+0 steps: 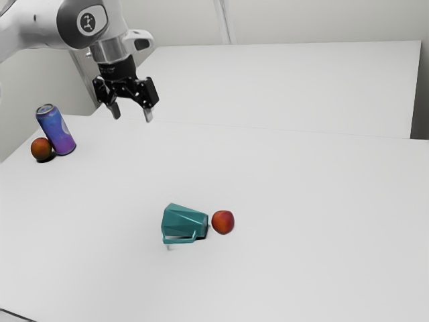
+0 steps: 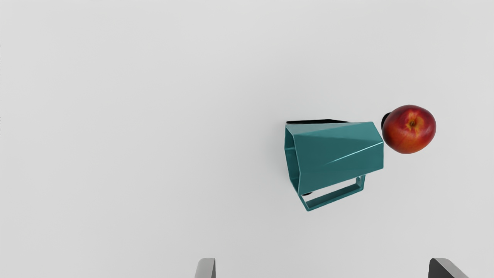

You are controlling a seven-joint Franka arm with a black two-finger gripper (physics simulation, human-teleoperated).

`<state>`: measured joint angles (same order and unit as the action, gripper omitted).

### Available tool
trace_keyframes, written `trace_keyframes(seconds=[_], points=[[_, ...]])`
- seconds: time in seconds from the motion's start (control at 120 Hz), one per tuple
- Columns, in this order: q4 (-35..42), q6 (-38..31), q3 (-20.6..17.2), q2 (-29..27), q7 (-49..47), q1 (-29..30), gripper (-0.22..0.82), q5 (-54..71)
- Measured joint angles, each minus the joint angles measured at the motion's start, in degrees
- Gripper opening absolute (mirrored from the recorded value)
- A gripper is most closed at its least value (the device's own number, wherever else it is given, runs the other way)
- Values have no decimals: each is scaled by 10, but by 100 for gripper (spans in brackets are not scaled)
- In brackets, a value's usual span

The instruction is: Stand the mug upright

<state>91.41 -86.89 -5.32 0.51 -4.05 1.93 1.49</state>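
Mug [image 1: 182, 220] lies on its side on the table [image 1: 308, 268] | gripper [image 1: 131, 117] hangs above the table, jaws wide apart, holding nothing | can [image 1: 56, 131] stands beside the orange-brown fruit [image 1: 41, 149] | red fruit [image 1: 223, 222] sits just beside the mug's base (the mouth faces away from it)
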Motion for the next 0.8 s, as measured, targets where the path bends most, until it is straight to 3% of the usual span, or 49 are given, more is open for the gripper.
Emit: trace_keyframes(seconds=[0.308,0.508,0.8], points=[[20,-16,0,-6,-7,11,60,-7],[116,-32,0,-55,-3,24,60,-80],[282,-133,0,-102,105,57,60,-214]])
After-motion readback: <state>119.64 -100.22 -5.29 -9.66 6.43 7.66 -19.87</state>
